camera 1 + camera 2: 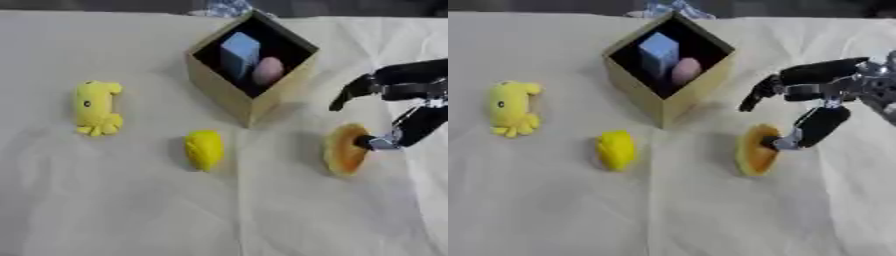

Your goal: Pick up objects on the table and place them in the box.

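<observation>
Left eye view first: the cardboard box (249, 95) sits far of centre on the cloth-covered table (105, 210), turned corner-on, with a light blue block (239, 54) and a pink egg-shaped thing (268, 70) already inside. A yellow plush toy (96, 106) lies out on the left, a yellow lemon-shaped object (204, 149) just near of the box, and an orange bun-like piece (345, 149) off to the right, tipped up on its edge. Right eye view shows the right hand (815, 107) better: it comes in from the right, the thumb tip touching the orange piece's right side while the other fingers (759, 95) stick out apart above it, not closed around it yet. Left hand doesn't show up anywhere.
</observation>
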Robot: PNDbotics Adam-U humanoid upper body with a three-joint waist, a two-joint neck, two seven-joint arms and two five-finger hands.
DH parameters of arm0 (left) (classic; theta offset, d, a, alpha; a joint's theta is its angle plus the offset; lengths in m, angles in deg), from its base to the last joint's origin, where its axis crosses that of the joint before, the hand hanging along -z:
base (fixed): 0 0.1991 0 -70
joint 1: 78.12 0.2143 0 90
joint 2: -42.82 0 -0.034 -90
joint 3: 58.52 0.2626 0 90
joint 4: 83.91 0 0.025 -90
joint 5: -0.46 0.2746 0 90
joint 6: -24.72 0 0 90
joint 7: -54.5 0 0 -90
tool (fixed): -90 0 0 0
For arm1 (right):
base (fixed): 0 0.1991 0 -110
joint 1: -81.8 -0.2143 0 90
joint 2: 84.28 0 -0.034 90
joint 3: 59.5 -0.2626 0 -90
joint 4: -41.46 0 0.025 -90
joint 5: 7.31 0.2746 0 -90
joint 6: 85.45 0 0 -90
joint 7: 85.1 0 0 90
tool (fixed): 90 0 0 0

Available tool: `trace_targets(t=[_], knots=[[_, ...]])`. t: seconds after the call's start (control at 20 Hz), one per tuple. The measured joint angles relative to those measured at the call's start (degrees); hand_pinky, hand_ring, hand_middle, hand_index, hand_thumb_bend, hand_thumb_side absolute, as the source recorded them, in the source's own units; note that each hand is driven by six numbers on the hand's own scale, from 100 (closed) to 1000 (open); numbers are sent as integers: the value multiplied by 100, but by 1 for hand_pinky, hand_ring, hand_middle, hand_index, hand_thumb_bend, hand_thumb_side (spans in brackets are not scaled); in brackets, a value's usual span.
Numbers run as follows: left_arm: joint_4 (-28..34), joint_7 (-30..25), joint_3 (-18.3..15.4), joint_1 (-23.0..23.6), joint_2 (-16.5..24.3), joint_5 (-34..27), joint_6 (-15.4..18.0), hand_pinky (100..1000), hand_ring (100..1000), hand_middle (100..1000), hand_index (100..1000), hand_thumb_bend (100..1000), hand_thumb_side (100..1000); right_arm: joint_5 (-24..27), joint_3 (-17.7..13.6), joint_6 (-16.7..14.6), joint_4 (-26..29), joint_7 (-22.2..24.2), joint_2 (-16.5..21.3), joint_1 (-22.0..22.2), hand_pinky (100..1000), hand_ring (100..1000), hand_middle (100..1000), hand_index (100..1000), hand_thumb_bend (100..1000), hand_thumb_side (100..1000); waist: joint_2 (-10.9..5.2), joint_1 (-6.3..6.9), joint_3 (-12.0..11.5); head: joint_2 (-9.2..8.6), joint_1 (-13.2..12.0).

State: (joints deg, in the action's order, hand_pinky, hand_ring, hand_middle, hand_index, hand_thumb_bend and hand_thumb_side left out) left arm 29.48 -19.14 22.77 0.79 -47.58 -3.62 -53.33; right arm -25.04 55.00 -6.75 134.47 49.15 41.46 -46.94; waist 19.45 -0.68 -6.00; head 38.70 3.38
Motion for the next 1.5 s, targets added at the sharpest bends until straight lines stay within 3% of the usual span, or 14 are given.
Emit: trace_targets(t=[0.75, 0.95, 1.05, 1.15, 1.2, 1.5], knots=[[0, -28, 2, -9, -45, -3, 2, 879, 669, 674, 849, 197, 768, -357, 378, -266, -562, 184, -345, -170, 881, 863, 743, 864, 434, 306, 4, 18, -26, -45, 26], [0, -29, 2, -9, -45, -3, 1, 880, 669, 675, 848, 196, 770, -584, 424, -365, -732, 79, -434, -216, 869, 832, 667, 805, 472, 251, 4, 4, -26, -48, 25], [0, -31, 2, -9, -46, -3, -1, 880, 669, 675, 848, 196, 770, -673, 424, -405, -763, -33, -467, -231, 862, 803, 592, 738, 440, 239, 4, -3, -25, -48, 24], [0, -32, 2, -9, -46, -3, -2, 880, 669, 675, 848, 196, 770, -707, 423, -419, -781, -172, -470, -225, 862, 803, 592, 738, 440, 239, 4, 1, -21, -48, 23], [0, -33, 2, -9, -46, -3, -2, 880, 670, 675, 847, 195, 770, -709, 420, -417, -783, -234, -470, -212, 852, 755, 528, 672, 336, 238, 4, 3, -21, -48, 23], [0, -57, 1, -7, -46, -3, 0, 880, 670, 676, 847, 196, 770, -282, 162, -327, -226, -441, -293, -51, 849, 749, 551, 689, 180, 236, 3, 4, 12, -49, -13]])
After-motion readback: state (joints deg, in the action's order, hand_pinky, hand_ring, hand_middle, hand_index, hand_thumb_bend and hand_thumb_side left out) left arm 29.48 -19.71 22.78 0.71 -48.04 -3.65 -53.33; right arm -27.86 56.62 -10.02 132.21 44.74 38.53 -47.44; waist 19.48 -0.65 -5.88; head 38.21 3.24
